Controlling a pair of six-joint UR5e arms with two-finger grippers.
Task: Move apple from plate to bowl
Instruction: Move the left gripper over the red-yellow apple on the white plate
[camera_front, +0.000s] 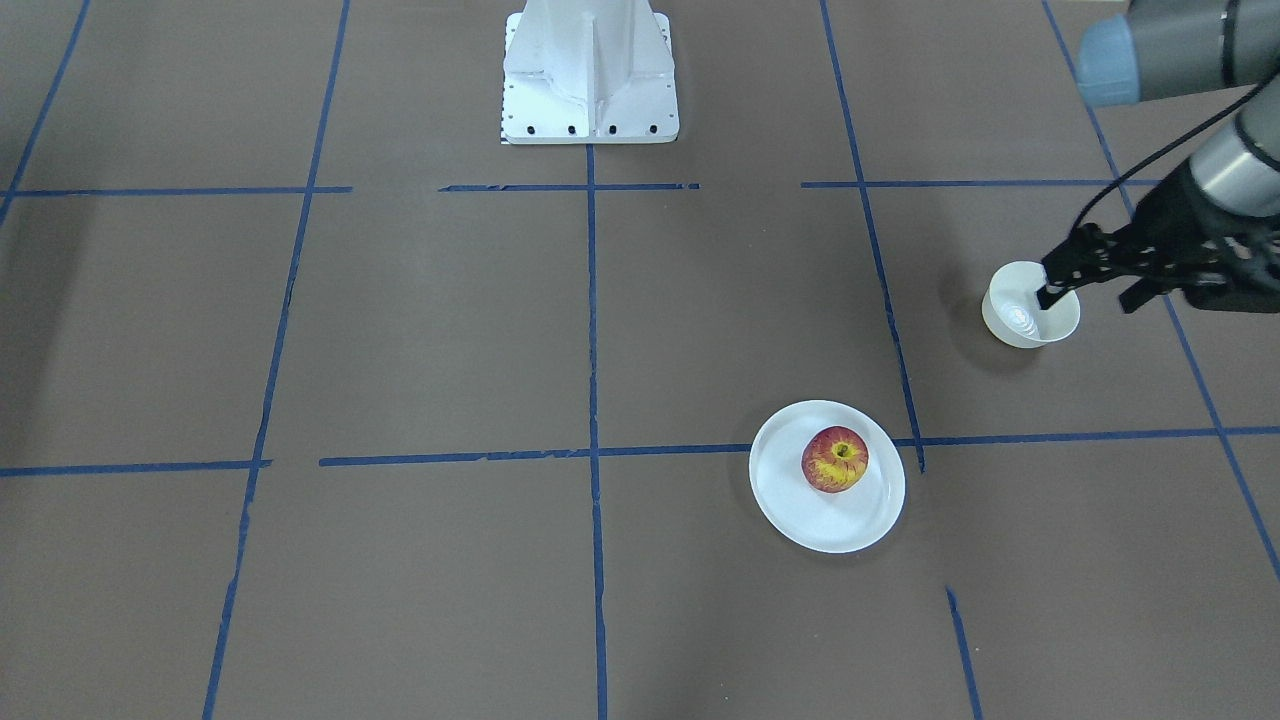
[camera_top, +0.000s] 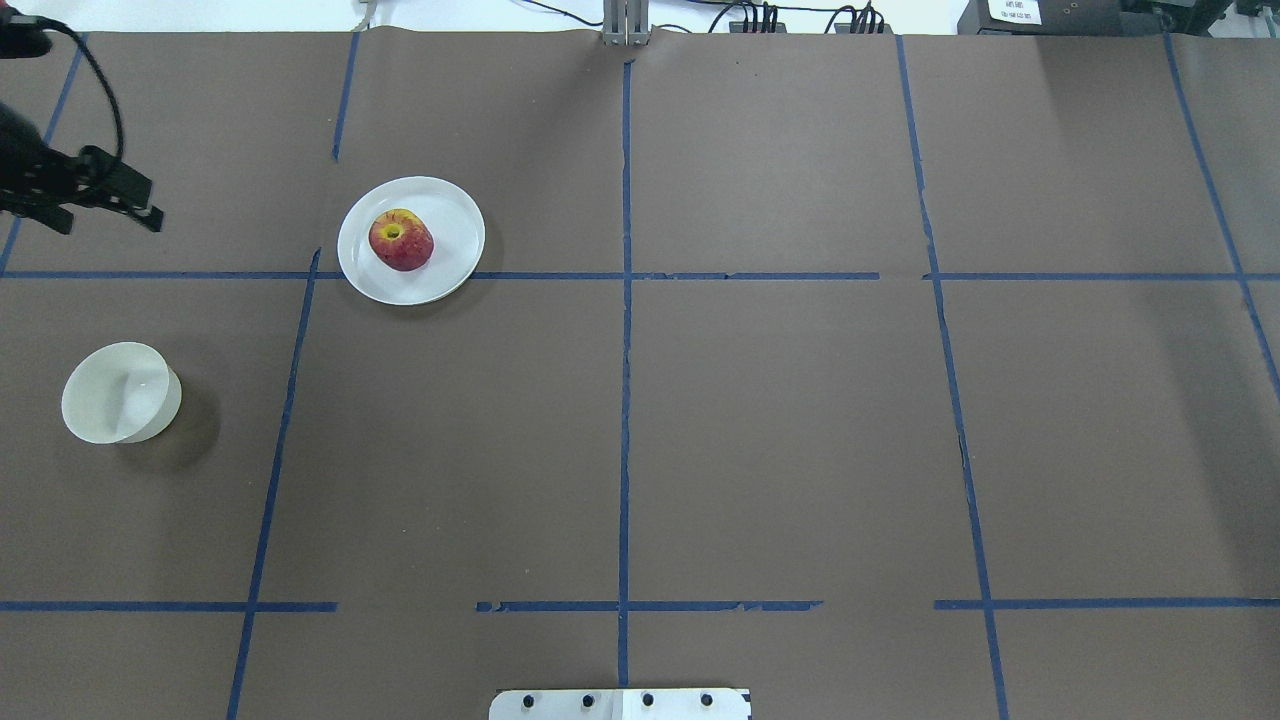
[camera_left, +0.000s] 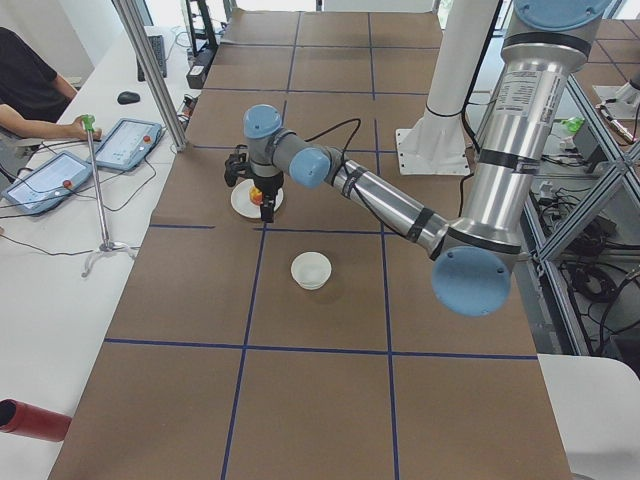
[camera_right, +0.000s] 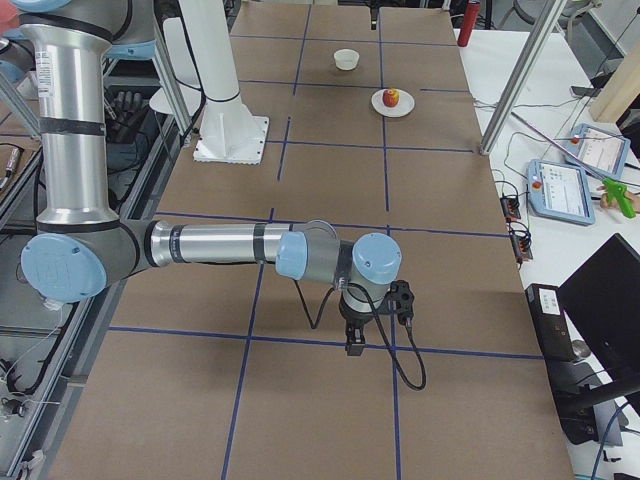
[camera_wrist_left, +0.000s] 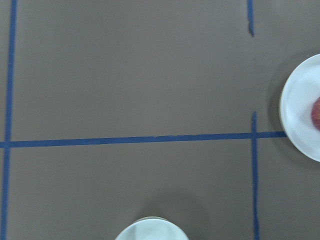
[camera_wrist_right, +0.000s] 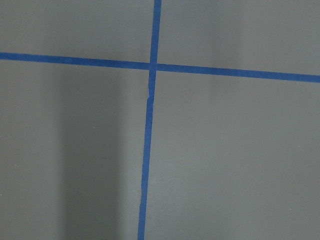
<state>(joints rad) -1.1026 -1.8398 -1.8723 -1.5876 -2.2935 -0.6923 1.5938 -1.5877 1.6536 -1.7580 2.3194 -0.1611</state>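
The red-and-yellow apple (camera_front: 835, 459) sits on the flat white plate (camera_front: 868, 512), also in the overhead view (camera_top: 401, 240). The small cream bowl (camera_front: 1018, 322) stands empty, apart from the plate, nearer the robot's left side (camera_top: 112, 395). My left gripper (camera_front: 1090, 298) (camera_top: 107, 222) is open and empty, held above the table between bowl and plate. Its wrist view shows the plate's edge (camera_wrist_left: 300, 115) at the right and the bowl's rim (camera_wrist_left: 152, 230) at the bottom. My right gripper (camera_right: 355, 338) hangs over bare table far from these; it is open.
The white robot base (camera_front: 590, 70) stands at the table's middle edge. Blue tape lines (camera_top: 625, 300) grid the brown table. An operator's table with tablets (camera_left: 125, 142) and a metal pole (camera_left: 150, 70) are beside the far edge.
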